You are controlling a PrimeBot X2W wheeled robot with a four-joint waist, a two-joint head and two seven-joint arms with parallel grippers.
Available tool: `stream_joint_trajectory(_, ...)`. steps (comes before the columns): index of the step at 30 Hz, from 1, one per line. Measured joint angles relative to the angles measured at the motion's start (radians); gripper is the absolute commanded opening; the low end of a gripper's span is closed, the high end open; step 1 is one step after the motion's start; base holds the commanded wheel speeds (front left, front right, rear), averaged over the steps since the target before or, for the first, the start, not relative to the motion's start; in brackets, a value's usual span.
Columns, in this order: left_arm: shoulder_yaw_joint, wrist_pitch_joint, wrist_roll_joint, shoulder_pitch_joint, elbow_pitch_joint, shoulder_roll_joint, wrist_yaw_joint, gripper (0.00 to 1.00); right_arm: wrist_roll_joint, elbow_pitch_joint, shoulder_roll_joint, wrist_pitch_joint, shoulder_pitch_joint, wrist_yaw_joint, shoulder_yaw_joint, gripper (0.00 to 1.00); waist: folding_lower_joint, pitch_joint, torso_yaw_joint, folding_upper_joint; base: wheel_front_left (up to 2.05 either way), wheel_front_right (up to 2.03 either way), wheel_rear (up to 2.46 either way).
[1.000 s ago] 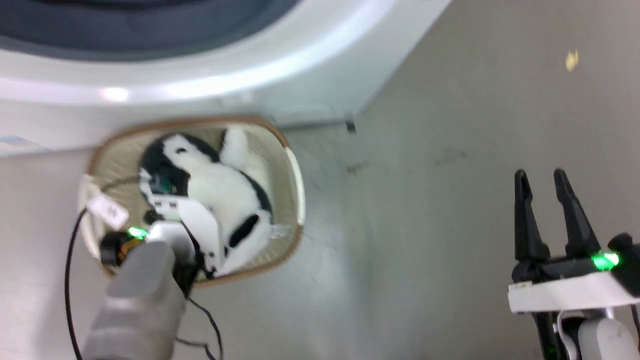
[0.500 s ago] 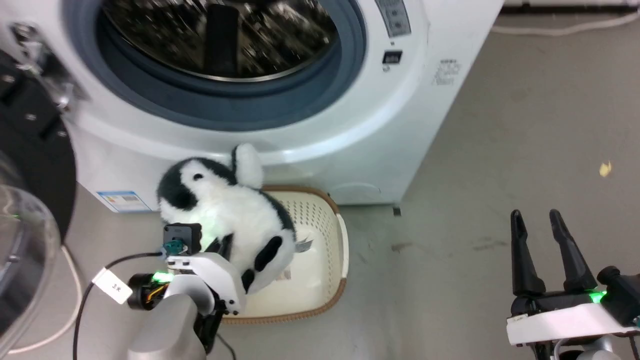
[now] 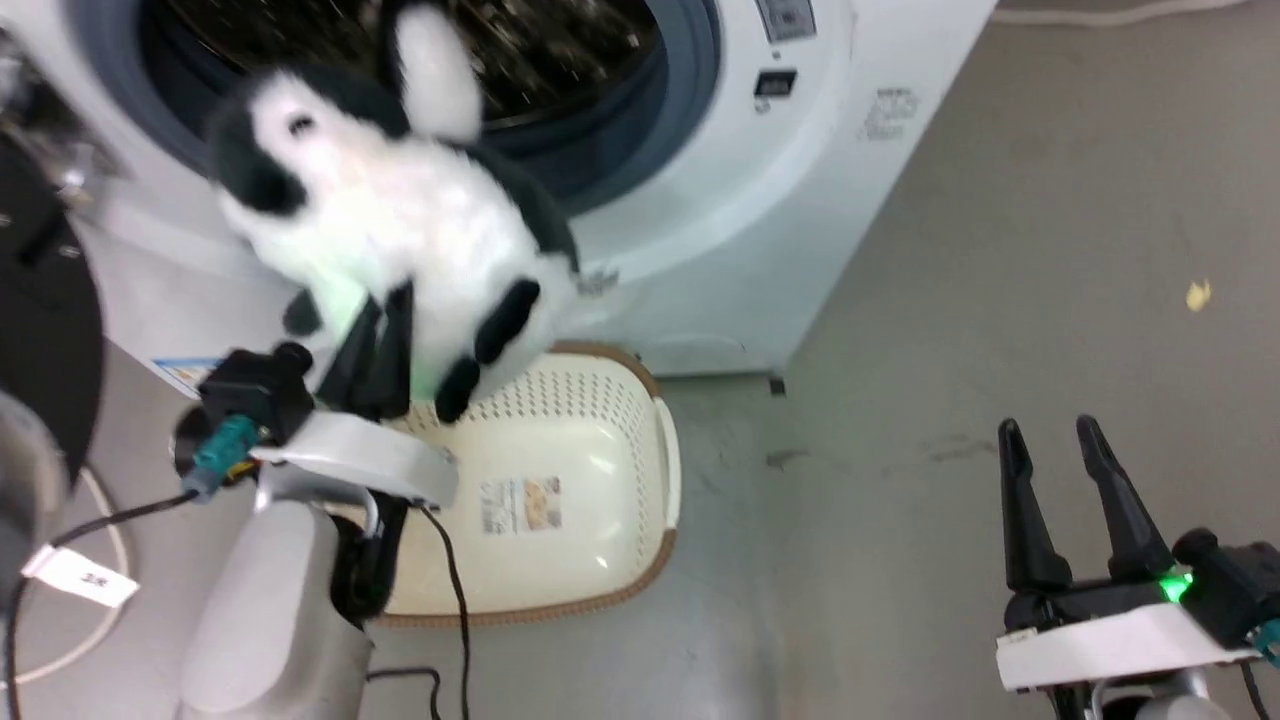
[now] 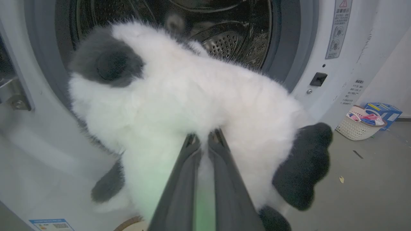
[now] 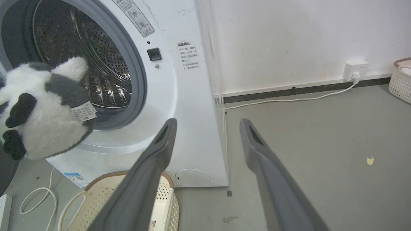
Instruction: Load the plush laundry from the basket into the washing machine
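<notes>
The right claw (image 5: 207,123) stands spread wide; the plush laundry (image 5: 48,128) hangs before the open washing machine (image 5: 183,106).

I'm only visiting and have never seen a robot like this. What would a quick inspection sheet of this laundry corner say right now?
Surface: grey floor, a few dark marks.
Job's things: plush toy held in the air before the open washing machine, door swung aside; basket below holds only its label sticker.
Clutter: yellow scrap on the floor.
Grippers: left gripper shut on the plush toy; right gripper open, holding nothing.
Cables: white cord along the wall to a socket; black cable hanging from the left arm.
Surroundings: white wall; second basket with clothes beside a blue box.
</notes>
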Motion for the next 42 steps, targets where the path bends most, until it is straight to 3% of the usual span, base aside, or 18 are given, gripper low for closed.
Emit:
stream_joint_trajectory(4,0.011,0.0,0.016,-0.044,-0.028,0.01,0.004,0.0,0.018,-0.001,0.0,0.0,-0.029,0.0,0.015,1.0,0.0001,0.061,-0.024,0.0001,0.0,0.0,0.0)
stream_joint_trajectory(9,0.015,0.031,0.034,-0.216,-0.016,0.038,0.012,0.0,0.043,-0.002,0.0,0.0,-0.071,0.0,0.043,1.0,0.0001,0.149,-0.062,0.0,0.0,0.0,0.0)
stream_joint_trajectory(17,0.03,0.207,0.047,-0.6,0.078,0.119,0.025,0.0,0.114,-0.011,0.0,0.0,-0.149,0.0,0.072,1.0,0.0002,0.308,-0.134,0.0,0.0,0.0,0.0)
stream_joint_trajectory(23,0.028,0.315,0.084,-0.855,0.235,0.184,0.049,0.0,0.16,-0.002,0.0,0.0,-0.176,0.0,0.099,1.0,0.0002,0.413,-0.19,0.0,0.0,0.0,0.0)
stream_joint_trajectory(29,0.022,0.356,0.117,-0.969,0.379,0.23,0.096,0.0,0.185,0.005,0.0,0.0,-0.208,0.0,0.125,1.0,0.0002,0.487,-0.236,0.0,0.0,0.0,0.0)
stream_joint_trajectory(33,0.004,0.358,0.142,-1.019,0.431,0.261,0.096,0.0,0.192,0.005,0.0,0.0,-0.22,0.0,0.126,1.0,0.0002,0.513,-0.253,0.0,0.0,0.0,0.0)
stream_joint_trajectory(38,-0.026,0.33,0.151,-1.054,0.497,0.249,0.089,0.0,0.186,0.003,0.0,0.0,-0.232,0.0,0.104,1.0,0.0001,0.517,-0.237,0.0,0.0,0.0,0.0)
stream_joint_trajectory(39,-0.026,0.33,0.151,-1.054,0.497,0.249,0.089,0.84,0.186,0.003,0.0,0.0,-0.232,0.0,0.104,1.0,0.0001,0.517,-0.237,0.0,0.0,0.0,0.0)
stream_joint_trajectory(40,-0.028,0.32,0.15,-1.054,0.508,0.245,0.089,1.0,0.181,0.002,0.0,0.0,-0.235,0.0,0.102,1.0,0.0001,0.514,-0.233,0.0,0.0,0.0,0.0)
stream_joint_trajectory(42,-0.029,0.299,0.149,-1.054,0.533,0.238,0.086,1.0,0.173,-0.002,0.0,0.0,-0.235,0.0,0.097,1.0,0.0001,0.503,-0.225,0.0,0.0,0.0,0.0)
